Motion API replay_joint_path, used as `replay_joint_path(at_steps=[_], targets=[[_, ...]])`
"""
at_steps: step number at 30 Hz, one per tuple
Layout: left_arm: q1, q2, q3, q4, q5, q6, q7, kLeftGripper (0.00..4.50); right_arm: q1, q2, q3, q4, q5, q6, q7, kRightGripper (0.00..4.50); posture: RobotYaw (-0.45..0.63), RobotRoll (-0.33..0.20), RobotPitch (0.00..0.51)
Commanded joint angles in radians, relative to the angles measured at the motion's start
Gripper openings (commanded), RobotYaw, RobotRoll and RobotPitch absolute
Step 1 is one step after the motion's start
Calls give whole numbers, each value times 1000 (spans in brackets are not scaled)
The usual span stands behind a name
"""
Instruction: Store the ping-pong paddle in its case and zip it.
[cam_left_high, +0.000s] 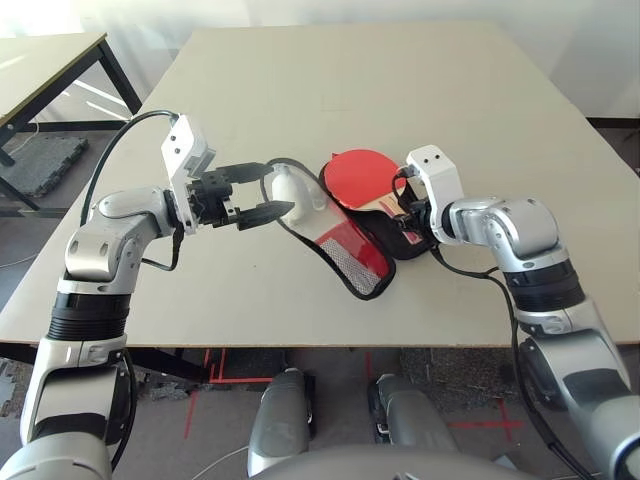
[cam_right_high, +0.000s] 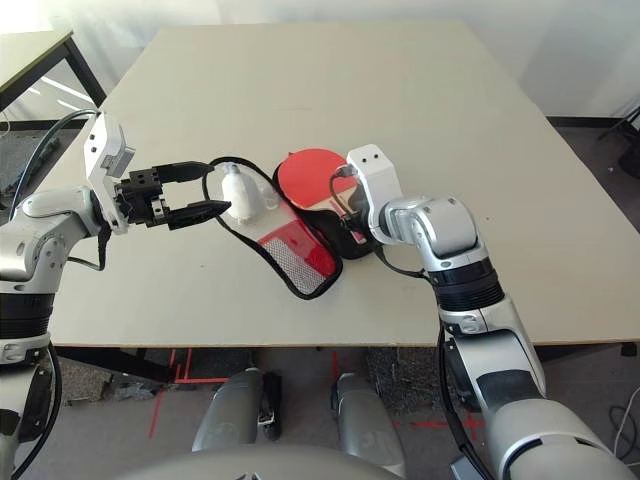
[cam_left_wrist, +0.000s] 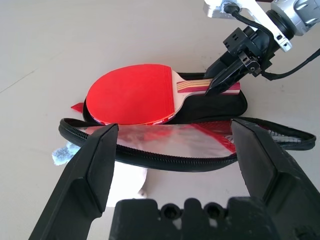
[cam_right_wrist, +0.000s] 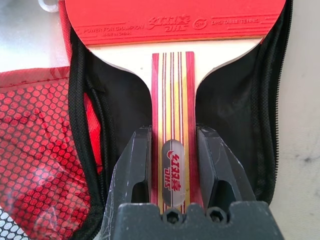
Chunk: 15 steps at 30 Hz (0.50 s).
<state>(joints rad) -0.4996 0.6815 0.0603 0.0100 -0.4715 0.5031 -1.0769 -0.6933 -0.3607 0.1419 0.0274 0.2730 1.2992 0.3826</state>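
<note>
Gripping the handle from both sides, the right gripper (cam_right_wrist: 174, 175) has the paddle (cam_left_high: 362, 180) lying over the case's (cam_left_wrist: 220, 106) open black half, centre of the left eye frame; clear flap folded out toward frame left. Seating it well, I'd say: keep the handle in line with the case's narrow end, lower flat, check the blade clears the zipper rim, then release. Left gripper (cam_left_high: 262, 192) jaws wide apart, empty, by the flap's wide end. Right forearm comes in from lower right, wrist bent inward; left forearm rises from lower left, gripper pointing toward frame right.
</note>
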Motion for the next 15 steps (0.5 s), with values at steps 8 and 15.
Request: replay_joint_path(at_steps=[8, 15], targets=[[6, 18, 10, -22, -8, 8, 0, 4500, -5, 64, -127, 41, 40, 32, -4, 1148, 133, 0, 70], [0, 17, 7, -19, -5, 5, 0, 4500, 21, 51, -67, 68, 13, -15, 3, 1148, 133, 0, 67]])
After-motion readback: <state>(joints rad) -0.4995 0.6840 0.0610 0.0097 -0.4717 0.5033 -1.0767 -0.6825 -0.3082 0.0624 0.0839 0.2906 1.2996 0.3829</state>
